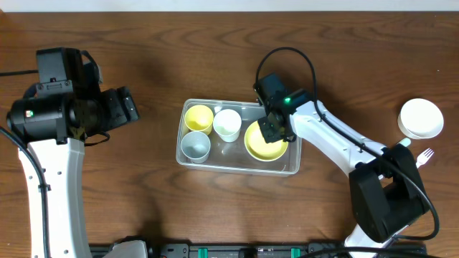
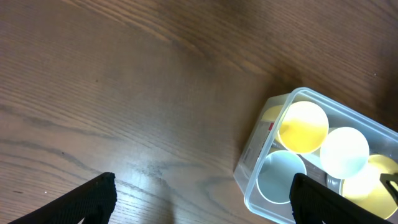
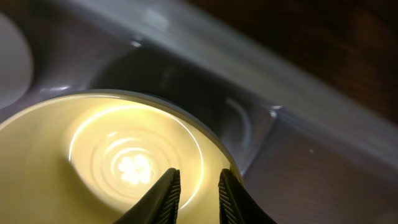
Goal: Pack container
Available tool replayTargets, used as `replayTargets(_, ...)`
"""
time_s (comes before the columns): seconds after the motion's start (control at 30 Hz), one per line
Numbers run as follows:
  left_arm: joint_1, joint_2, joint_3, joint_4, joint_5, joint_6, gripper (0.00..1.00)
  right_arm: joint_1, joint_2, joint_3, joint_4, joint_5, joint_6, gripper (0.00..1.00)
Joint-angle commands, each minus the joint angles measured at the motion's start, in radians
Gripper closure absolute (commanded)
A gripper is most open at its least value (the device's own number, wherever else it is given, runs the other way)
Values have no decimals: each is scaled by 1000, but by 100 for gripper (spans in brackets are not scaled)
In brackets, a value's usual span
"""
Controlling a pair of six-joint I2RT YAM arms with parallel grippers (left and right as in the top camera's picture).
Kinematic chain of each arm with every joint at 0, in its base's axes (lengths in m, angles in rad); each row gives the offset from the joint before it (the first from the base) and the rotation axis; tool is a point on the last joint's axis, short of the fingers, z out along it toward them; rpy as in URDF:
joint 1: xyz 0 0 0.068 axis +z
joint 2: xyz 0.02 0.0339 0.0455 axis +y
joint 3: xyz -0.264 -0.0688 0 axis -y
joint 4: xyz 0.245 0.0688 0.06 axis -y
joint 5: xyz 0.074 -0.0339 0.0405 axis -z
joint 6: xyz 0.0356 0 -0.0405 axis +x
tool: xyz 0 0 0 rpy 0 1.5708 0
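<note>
White links [image 1: 333, 136], black joint housings [image 1: 54, 115], black cables [image 1: 287, 49], green light [image 1: 287, 100], dark right claw [image 3: 198, 177]

Lower right of frame: clear container [image 2: 254, 152] on wooden table [image 2: 124, 81], holding yellow cup [image 2: 303, 126], white cup [image 2: 344, 151], pale blue cup [image 2: 281, 177]. Along bottom edge, dark fingers [image 2: 93, 202] of left gripper [image 2: 202, 199] spread wide apart.

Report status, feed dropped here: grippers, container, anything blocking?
Left gripper open over table. Right gripper low over yellow bowl in container, jaws nearly together. Three cups inside too. Nothing blocking.

left gripper [image 2: 204, 184] wide, right gripper [image 3: 198, 178] narrow
</note>
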Motion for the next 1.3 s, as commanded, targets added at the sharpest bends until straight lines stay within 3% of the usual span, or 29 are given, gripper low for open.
replayTargets(0.0,5,6,-1,-6,-1,-9,11,-26,-3,-3,-1,62,56,77)
replayTargets(0.67,5,6,-1,-6,-2,-9,11,-65,-3,-2,119,69,22,71)
replayTargets(1.03,5,6,-1,-6,-1,-9,11,-63,-5,-2,152,68,22,73)
replayTargets(1.27,5,6,-1,-6,-1,-8,11,-35,-130,19,109,30,22,67)
